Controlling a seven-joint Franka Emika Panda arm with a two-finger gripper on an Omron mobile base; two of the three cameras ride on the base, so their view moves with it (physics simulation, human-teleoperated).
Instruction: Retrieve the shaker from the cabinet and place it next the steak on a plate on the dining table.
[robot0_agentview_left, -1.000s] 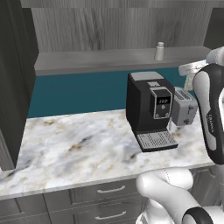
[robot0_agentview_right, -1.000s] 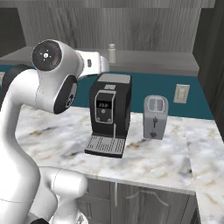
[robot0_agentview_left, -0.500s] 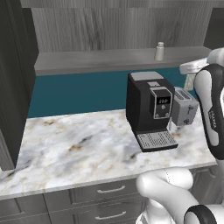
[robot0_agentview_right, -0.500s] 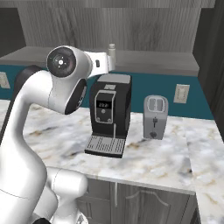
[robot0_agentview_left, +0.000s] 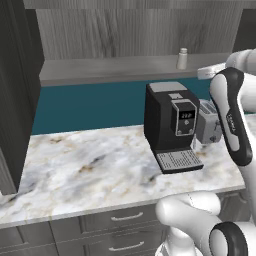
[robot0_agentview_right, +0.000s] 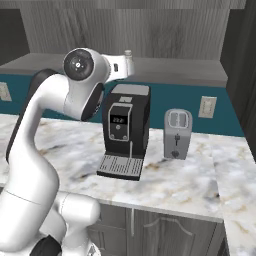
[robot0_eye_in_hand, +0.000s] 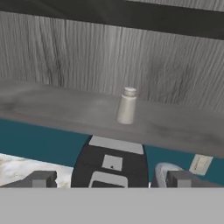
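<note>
While the shaker (robot0_eye_in_hand: 127, 106) stands upright mid-frame on the cabinet (robot0_eye_in_hand: 65, 105) shelf, the claw (robot0_eye_in_hand: 109, 179) sits low. Its fingers are spread wide apart, empty.

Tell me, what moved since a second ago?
The arm swung right in the right base view, toward the shaker on the cabinet shelf. The open end effector grabbed nothing. The shaker, coffee machine and toaster stayed put.

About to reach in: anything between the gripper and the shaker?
No. In the hand view the open gripper faces the shaker upright on the cabinet shelf, with bare shelf and air between. The coffee machine sits below that line.
</note>
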